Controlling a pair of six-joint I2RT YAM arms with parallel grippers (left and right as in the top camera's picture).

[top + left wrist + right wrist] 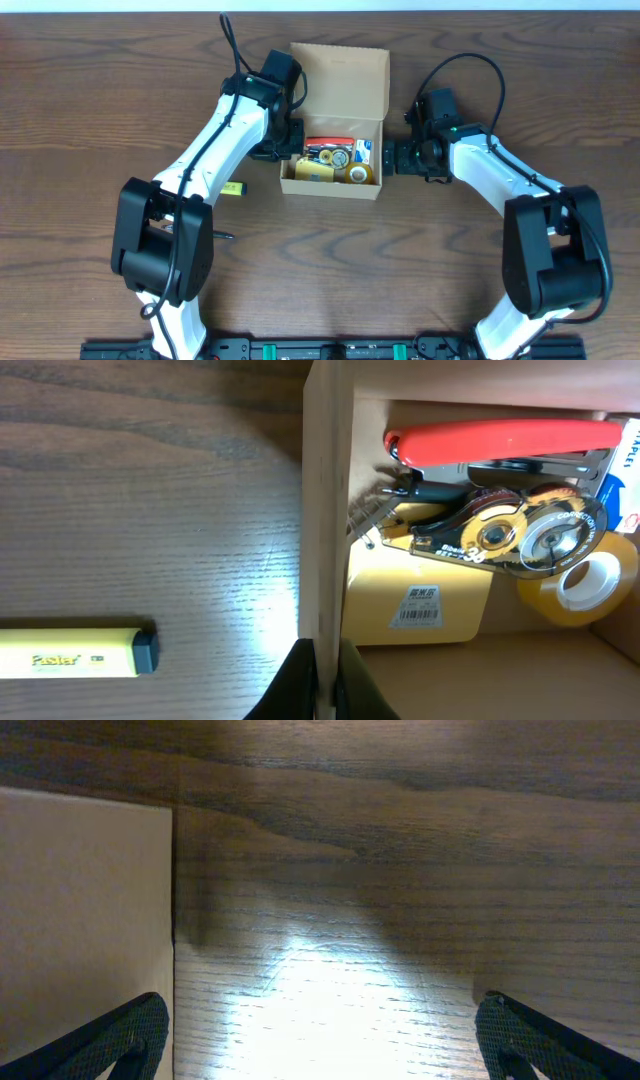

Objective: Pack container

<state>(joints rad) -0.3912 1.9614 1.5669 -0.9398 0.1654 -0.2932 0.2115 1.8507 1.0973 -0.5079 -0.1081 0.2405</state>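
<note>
The container is a tan cardboard box in the middle of the table, its flap lid standing open at the back. It holds a red stapler, a correction tape dispenser, a clear tape roll, a yellow note pad and a blue packet. My left gripper is shut on the box's left wall. My right gripper is open and empty, low over the table beside the box's right wall. In the overhead view it sits just right of the box.
A yellow highlighter lies on the table left of the box, also in the left wrist view. A small dark item lies nearer the front left. Both arms flank the box.
</note>
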